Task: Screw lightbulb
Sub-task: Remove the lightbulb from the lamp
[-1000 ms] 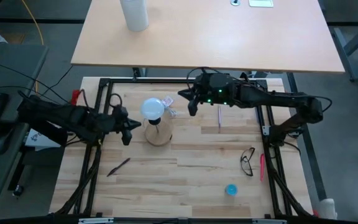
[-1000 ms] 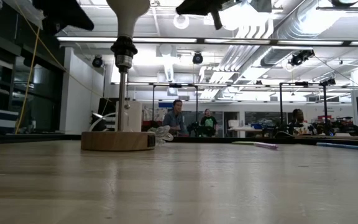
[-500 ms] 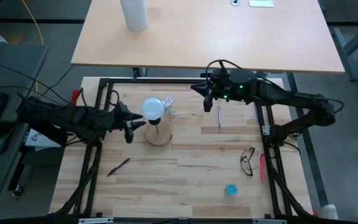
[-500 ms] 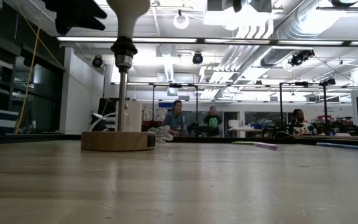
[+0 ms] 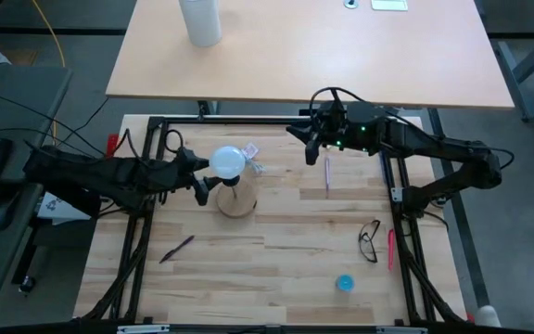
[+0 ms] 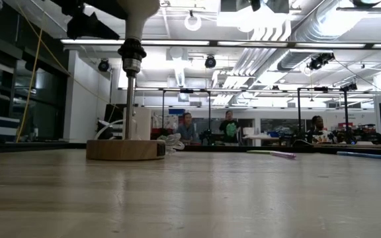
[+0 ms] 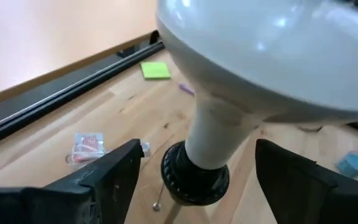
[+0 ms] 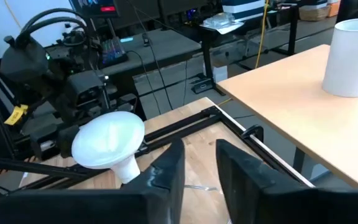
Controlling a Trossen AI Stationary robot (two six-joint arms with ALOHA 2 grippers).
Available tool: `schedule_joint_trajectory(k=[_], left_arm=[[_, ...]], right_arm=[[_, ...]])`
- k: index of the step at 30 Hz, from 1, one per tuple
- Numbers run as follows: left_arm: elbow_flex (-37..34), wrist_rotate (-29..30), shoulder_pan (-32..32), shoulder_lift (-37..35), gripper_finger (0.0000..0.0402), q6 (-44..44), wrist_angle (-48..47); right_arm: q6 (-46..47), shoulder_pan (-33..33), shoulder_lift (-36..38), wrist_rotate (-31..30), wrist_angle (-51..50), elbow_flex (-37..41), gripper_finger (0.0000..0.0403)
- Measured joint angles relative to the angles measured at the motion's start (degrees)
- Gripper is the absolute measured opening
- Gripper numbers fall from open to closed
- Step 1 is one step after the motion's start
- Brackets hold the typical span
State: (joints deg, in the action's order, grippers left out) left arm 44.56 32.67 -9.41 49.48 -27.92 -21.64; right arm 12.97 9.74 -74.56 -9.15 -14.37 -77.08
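Our left pincer advanced, open, flanking lightbulb from 9 o'clock; bulb seated, tightening remains; right pincer open, idle.

white lightbulb, black socket, green note, blue cap

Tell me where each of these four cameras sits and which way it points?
High view: overhead, facing straight down; shows both arms, the lightbulb between them.
Low view: at tabletop height, facing the room; the wooden base stands close.
Left wrist view: on the left arm; the open left gripper flanks the bulb's neck.
Right wrist view: on the right arm; the right gripper is open.
All four share the lightbulb.
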Motion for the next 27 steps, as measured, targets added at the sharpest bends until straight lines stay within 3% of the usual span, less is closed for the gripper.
schedule_joint_trajectory(k=[5, 20, 23, 27], left_arm=[[-0.7, -0.5, 0.0, 2.9, 0.0295, 2.9, 3.1], [-0.7, 4.0, 1.8, 9.3, 0.0288, 10.4, 15.3], [-0.7, 4.9, 2.0, 9.4, 0.0265, 12.2, 18.9], [-0.7, 5.0, 2.0, 8.7, 0.0199, 14.0, 20.8]], right_arm=[[-1.4, 0.0, 0.0, -0.3, 0.0, 0.0, 0.0109], [-1.5, 0.0, 0.0, -0.7, 0.4, 0.0, 0.011], [-1.3, 0.0, 0.0, -0.7, 0.4, 0.0, 0.011], [-1.2, 0.0, 0.0, -0.7, 0.4, 0.0, 0.011]])
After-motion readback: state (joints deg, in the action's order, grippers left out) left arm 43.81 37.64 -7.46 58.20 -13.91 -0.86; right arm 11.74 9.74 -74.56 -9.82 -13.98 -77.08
